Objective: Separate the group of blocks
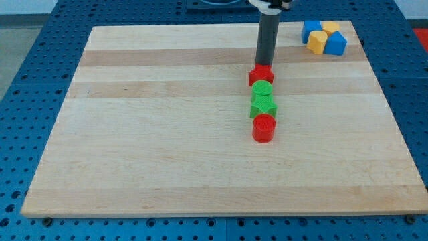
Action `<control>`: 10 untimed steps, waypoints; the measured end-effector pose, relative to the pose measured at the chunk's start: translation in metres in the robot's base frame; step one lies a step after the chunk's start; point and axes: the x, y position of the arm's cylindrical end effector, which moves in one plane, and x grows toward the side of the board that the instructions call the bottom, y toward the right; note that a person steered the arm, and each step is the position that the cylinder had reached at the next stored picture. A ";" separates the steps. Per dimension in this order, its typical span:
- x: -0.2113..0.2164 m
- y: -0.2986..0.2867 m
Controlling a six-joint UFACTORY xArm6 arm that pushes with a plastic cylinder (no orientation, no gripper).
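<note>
Several blocks stand in a touching column near the board's middle right: a red block (261, 75) at the top, a green round block (262, 90) below it, a green star-like block (263, 106), and a red cylinder (264, 128) at the bottom. My tip (265, 64) is at the upper edge of the top red block, touching or nearly touching it. A second cluster sits at the view's top right: a blue block (311, 30), a yellow block (331, 27), a yellow block (317, 42) and a blue block (336, 43), packed together.
The wooden board (154, 134) lies on a blue perforated table (27, 80). The top right cluster sits close to the board's top and right edges.
</note>
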 end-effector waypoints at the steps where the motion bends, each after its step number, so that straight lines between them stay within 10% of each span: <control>1: -0.010 0.001; 6: 0.005 0.196; 10: -0.100 0.246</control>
